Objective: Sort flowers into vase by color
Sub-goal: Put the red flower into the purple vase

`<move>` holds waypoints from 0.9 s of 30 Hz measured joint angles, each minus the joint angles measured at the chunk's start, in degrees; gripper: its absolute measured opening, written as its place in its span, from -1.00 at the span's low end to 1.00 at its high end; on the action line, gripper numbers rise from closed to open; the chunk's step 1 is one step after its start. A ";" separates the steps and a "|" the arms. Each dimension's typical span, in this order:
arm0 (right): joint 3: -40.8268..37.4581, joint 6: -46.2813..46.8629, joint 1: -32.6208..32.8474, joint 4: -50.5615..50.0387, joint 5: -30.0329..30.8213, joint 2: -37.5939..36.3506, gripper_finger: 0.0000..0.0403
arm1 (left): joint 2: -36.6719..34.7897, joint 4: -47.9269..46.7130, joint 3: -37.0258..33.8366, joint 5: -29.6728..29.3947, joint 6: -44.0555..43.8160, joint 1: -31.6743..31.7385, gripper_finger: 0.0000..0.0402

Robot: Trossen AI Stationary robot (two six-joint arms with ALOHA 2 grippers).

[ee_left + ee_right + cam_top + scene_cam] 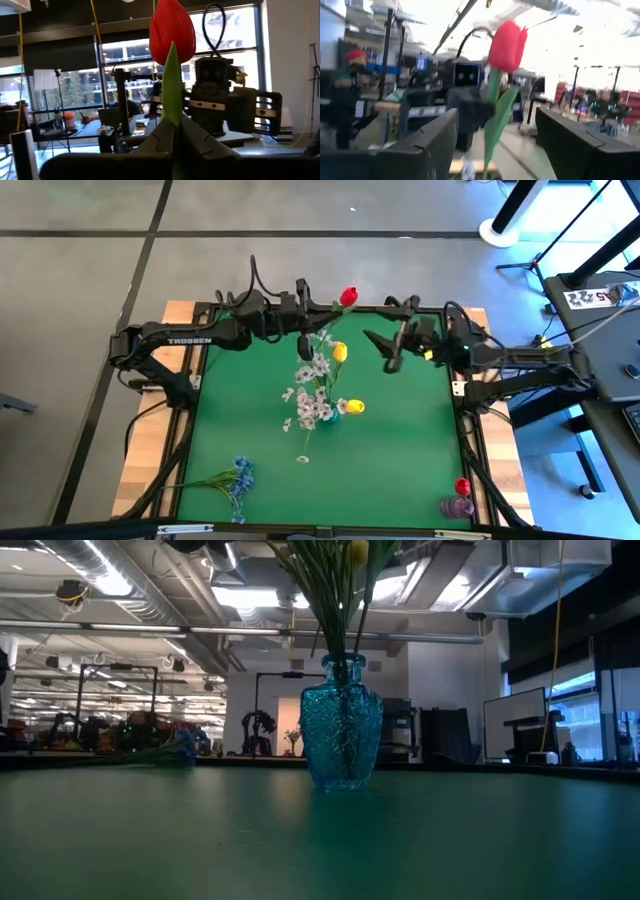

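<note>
While left gripper [312, 307] pinches red tulip [348, 296] stem, right gripper [385, 345] open; we risk fumbled handover.

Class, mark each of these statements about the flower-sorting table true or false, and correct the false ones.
1. The left gripper holds the red tulip by its stem. True.
2. The right gripper is shut on the tulip. False: its fingers stand open, apart from the stem.
3. The blue vase is empty. False: white sprigs and yellow buds stand in it.
4. Blue flowers lie flat on the green mat. True.
</note>
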 joint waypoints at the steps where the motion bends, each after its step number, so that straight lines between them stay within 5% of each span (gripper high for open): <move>1: 0.58 0.12 -0.73 1.58 -1.04 1.31 0.30 | 0.00 -0.04 0.00 0.28 0.00 -0.03 -0.97; 11: 12.89 2.95 -2.63 -1.50 -8.74 14.27 -0.06 | 0.00 -2.03 0.00 3.05 0.09 -0.89 -0.97; 17: 13.85 4.29 -2.66 -1.55 -8.69 14.58 -0.35 | -0.14 -3.29 0.00 4.11 0.32 -1.80 -0.97; 24: 13.85 6.08 -2.59 -3.91 -9.08 14.48 -0.91 | -0.63 -4.01 -0.04 3.53 3.10 -2.20 -0.97; 27: 13.87 5.93 -2.61 -4.93 -8.91 14.03 -0.93 | -1.73 -6.24 -0.04 1.85 3.31 -2.22 -0.94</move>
